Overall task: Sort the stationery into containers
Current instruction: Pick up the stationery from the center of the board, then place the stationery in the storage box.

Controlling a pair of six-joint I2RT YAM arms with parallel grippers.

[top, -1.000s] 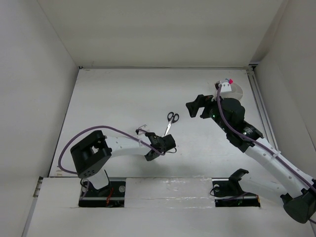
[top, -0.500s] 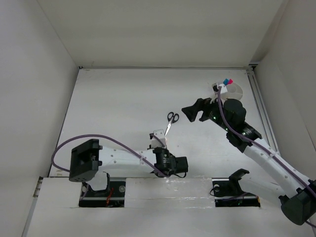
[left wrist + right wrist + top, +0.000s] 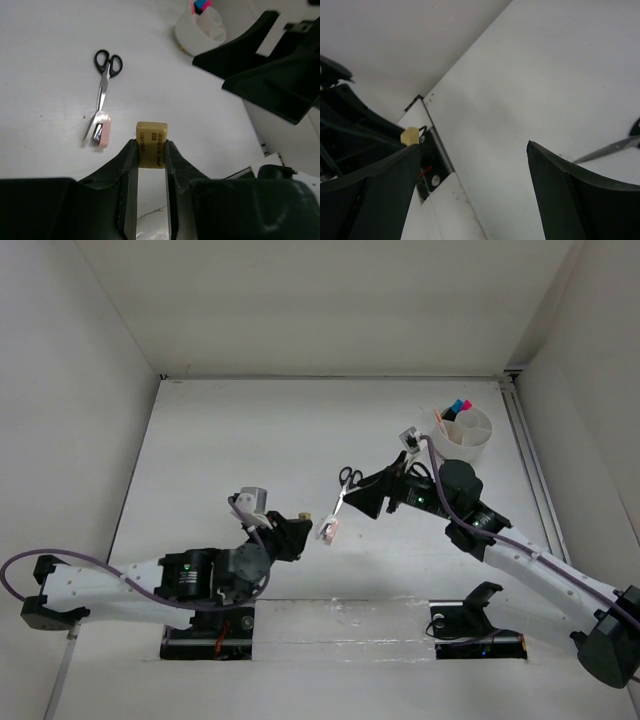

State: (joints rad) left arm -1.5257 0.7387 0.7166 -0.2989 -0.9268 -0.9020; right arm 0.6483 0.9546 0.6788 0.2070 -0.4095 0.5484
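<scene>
My left gripper is shut on a small yellow eraser and holds it above the table; in the top view the gripper is left of a pink eraser. Black-handled scissors lie with their blade tips at the pink eraser. My right gripper is open and empty, just right of the scissors. The round white tub at the back right holds markers with pink and blue caps. The right wrist view shows the open gripper, the yellow eraser and a scissor blade.
White walls enclose the table on the left, back and right. A raised white ledge with both arm bases runs along the near edge. The right arm fills the upper right of the left wrist view.
My left arm has swung round and risen high, with the yellow eraser now in its gripper. My right gripper has moved left from the tub to the scissors, uncovering the tub.
</scene>
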